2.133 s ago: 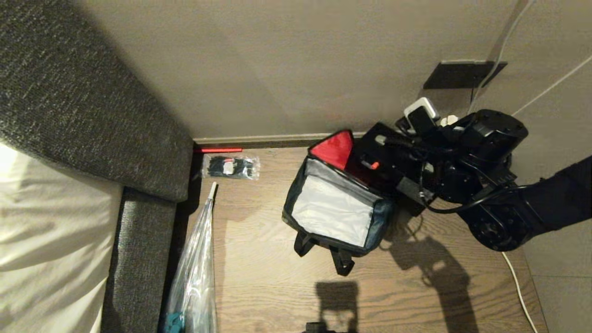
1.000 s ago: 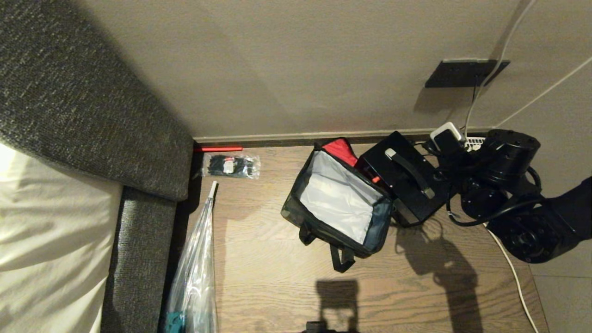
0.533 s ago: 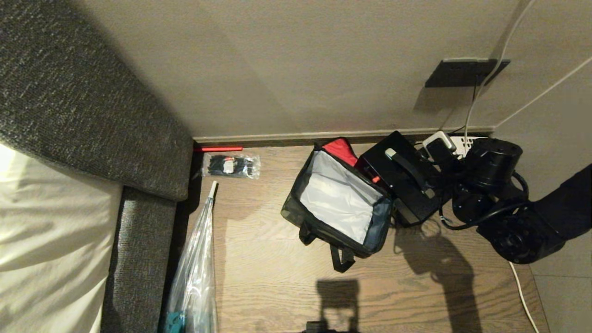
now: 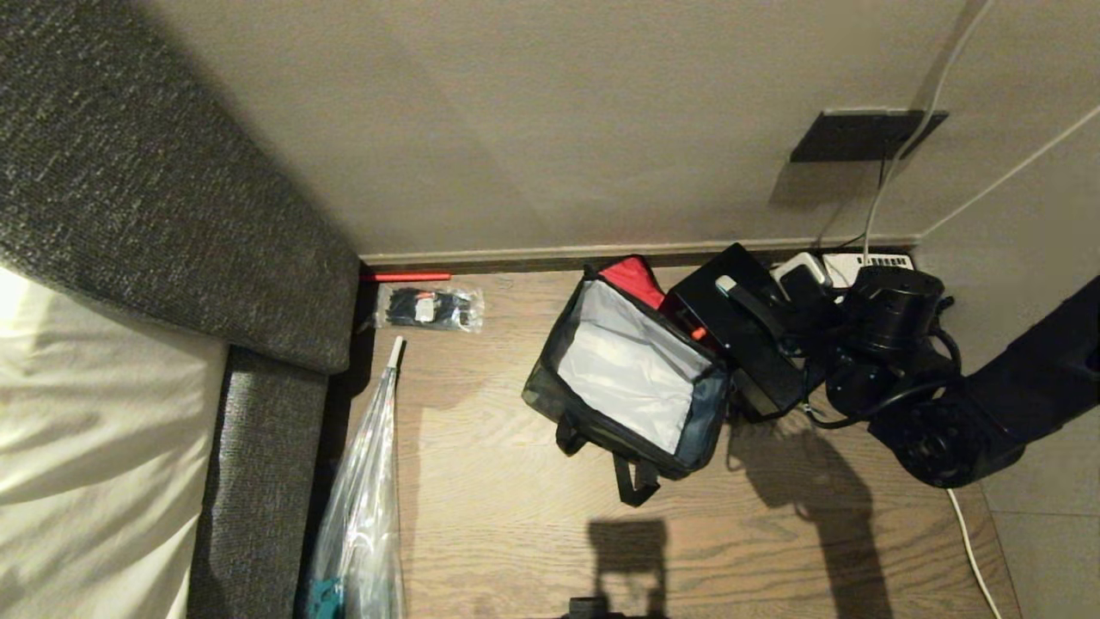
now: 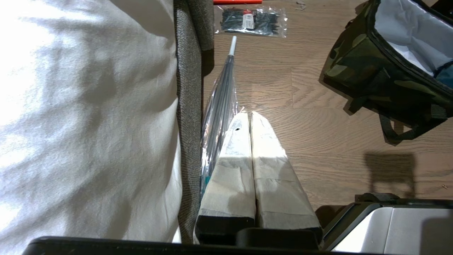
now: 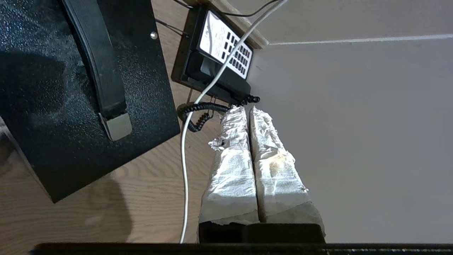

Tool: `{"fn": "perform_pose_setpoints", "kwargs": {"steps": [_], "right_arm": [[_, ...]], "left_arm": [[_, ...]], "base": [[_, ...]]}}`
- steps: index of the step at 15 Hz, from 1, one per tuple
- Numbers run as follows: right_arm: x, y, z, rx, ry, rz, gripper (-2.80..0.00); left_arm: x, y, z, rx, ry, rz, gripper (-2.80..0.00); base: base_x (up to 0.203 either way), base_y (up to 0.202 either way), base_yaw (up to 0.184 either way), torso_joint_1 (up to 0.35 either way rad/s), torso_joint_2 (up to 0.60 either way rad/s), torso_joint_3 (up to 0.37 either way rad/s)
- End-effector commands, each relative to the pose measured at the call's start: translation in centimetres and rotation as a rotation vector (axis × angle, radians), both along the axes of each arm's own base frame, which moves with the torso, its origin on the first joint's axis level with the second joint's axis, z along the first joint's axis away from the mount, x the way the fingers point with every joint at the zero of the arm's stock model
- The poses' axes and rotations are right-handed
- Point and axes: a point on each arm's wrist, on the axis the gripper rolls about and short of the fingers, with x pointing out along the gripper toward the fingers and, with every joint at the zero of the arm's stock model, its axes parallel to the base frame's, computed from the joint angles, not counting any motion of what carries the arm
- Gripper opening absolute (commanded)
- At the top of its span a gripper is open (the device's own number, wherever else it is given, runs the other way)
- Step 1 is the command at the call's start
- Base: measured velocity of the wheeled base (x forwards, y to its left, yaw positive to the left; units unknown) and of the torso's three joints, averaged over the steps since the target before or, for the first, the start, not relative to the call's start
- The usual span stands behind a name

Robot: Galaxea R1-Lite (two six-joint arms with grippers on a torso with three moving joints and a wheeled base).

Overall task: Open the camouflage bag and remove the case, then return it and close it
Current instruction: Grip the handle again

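The right gripper [image 6: 247, 110], jaws pressed together and empty, hangs beside the case [image 4: 739, 340], which lies flat on the floor against the open camouflage bag [image 4: 632, 374], long axis diagonal.

Green-black-olive camouflage is shown on the bag [image 5: 368, 71], with silvery-grey lining; the case [image 6: 70, 106] is seen in speckled black.
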Motion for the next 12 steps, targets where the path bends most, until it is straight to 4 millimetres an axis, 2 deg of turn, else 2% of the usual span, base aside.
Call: {"fn": "perform_pose_setpoints", "kwargs": {"steps": [1, 12], "right_arm": [[0.3, 0.1, -0.5, -0.006, 0.008, -0.005, -2.80], [0.5, 0.2, -1.5, -0.004, 0.031, -0.005, -2.80]], "left_arm": [[0.0, 0.0, 0.0, 0.000, 0.002, 0.000, -2.80], [0.0, 0.0, 0.0, 0.000, 0.001, 0.000, -2.80]], "base": [[0.000, 0.000, 0.000, 0.000, 0.00, 0.000], [0.000, 0.000, 0.000, 0.000, 0.00, 0.000]]}}
